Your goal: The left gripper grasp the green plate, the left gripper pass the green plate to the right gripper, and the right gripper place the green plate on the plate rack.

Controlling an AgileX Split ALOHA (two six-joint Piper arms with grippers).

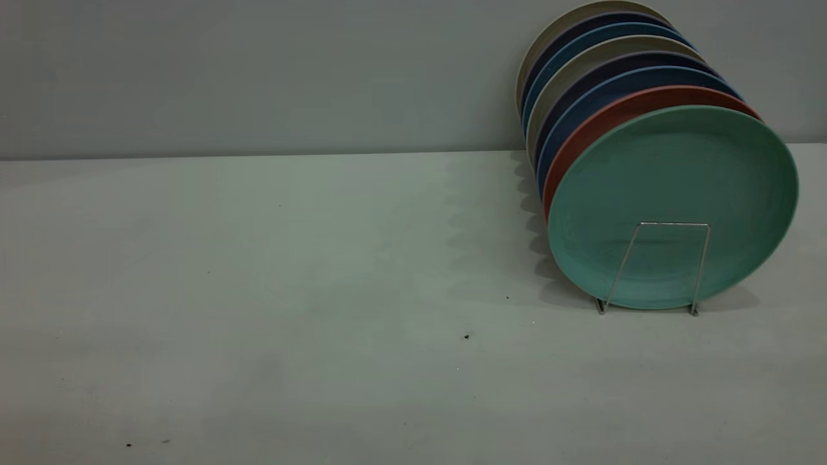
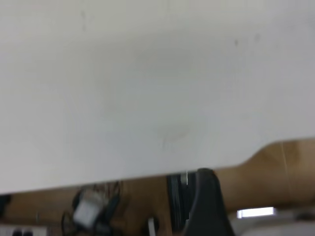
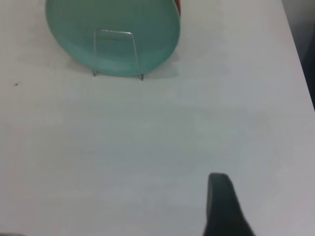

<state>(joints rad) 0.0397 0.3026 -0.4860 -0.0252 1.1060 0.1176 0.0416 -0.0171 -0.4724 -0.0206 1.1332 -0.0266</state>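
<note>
You see only one finger [image 3: 222, 206] of the right gripper, cut by the edge; the green plate [image 1: 672, 206] hides most of the plate rack [image 1: 659, 268].

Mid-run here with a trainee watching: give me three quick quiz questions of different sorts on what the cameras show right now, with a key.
1. True or false: the green plate stands on edge at the front of the plate rack.
2. Multiple choice: the plate directly behind the green one is (A) white, (B) salmon-red, (C) yellow.
3. Short answer: in the exterior view, is either arm's tool touching the green plate?

Key
1. True; the rack's front wire loop crosses its lower face.
2. B, the salmon-red plate.
3. No; neither arm shows there. The right wrist view shows one finger of the right tool over the bare table, well short of the plate.
</note>
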